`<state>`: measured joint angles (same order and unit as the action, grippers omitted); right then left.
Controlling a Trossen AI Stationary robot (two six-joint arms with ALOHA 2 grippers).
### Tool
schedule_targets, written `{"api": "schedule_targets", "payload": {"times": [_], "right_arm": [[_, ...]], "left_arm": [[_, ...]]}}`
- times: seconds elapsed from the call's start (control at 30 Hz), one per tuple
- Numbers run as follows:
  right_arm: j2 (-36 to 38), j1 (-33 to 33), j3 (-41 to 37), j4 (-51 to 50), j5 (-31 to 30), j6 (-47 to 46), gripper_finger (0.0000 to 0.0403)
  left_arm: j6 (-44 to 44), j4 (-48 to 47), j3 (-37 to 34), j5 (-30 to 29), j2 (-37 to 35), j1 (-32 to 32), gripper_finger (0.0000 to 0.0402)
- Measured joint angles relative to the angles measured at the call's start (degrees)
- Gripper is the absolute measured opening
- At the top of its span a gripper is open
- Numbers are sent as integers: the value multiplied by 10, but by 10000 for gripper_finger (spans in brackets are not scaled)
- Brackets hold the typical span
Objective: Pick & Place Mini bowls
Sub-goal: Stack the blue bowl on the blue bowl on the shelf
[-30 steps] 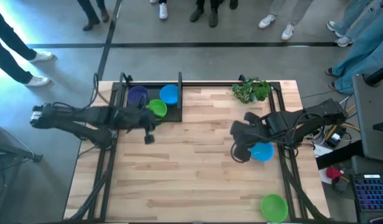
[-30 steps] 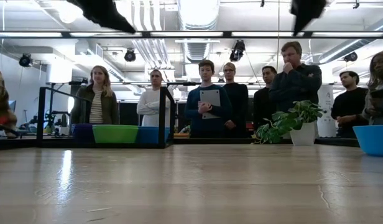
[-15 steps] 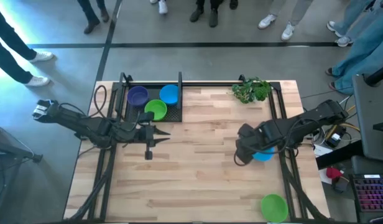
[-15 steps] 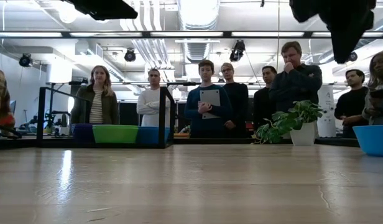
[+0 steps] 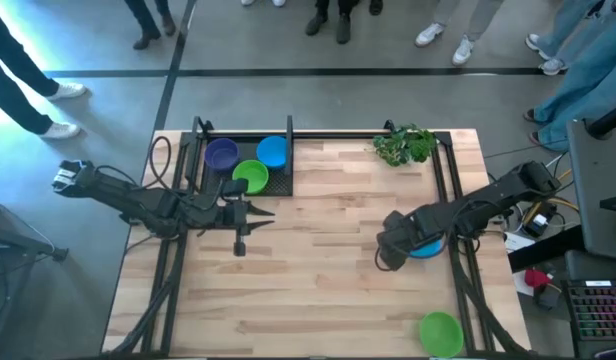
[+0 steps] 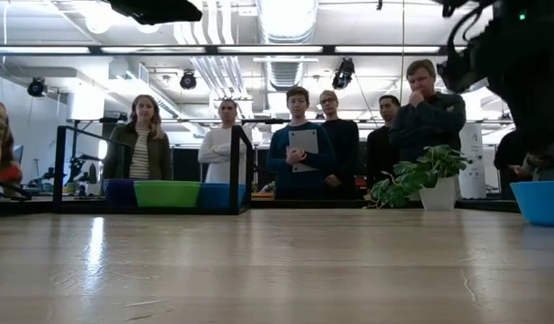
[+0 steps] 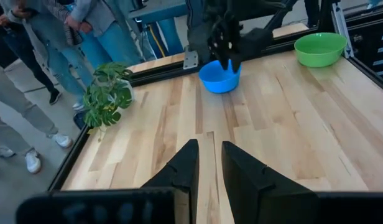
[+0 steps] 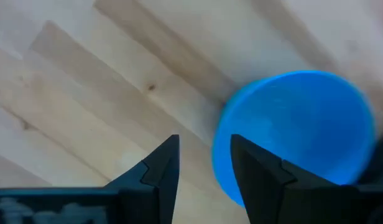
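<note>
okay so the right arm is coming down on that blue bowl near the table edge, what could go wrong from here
Three risks, as judgements:
1. In the right wrist view one finger of the right end effector sits at the rim of the blue bowl. A poor pinch could tip or flick it.
2. The bowl lies by the table's right rail, so a push might slide it against that.
3. The left end effector waits mid-table and could cross a path to the rack.
</note>
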<state>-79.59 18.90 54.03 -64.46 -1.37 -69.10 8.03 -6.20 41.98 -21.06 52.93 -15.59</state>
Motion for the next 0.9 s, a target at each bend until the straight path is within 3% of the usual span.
{"api": "schedule_targets", "payload": {"times": [0.9], "right_arm": [[-18,0,-107,102,7,-25,127]], "left_arm": [[5,2,0,1,0,0,64]]}}
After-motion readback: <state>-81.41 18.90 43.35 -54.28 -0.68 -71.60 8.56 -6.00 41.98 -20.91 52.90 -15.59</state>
